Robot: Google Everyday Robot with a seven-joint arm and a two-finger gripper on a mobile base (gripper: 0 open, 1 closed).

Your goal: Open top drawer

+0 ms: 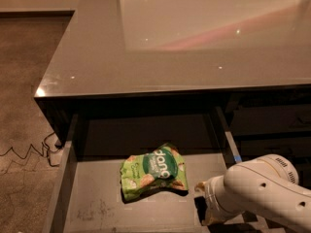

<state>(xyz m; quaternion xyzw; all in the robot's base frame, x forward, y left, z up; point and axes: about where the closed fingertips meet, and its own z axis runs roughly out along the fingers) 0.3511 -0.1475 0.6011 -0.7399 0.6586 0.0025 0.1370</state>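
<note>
Evidently the top drawer (97, 193) stands pulled well out from under the grey desktop (97, 57), a green snack bag (154, 171) lying mid-floor. It should feel stiff and fairly heavy, sliding straight on its rails. The central pull on its front, out of view at the near edge, is the place to hold. The gripper (200, 208) sits low at the near right, over the drawer floor just right of the bag; it clasps nothing.

Glossy grey desk (97, 57) on speckled brown floor (22, 81).
</note>
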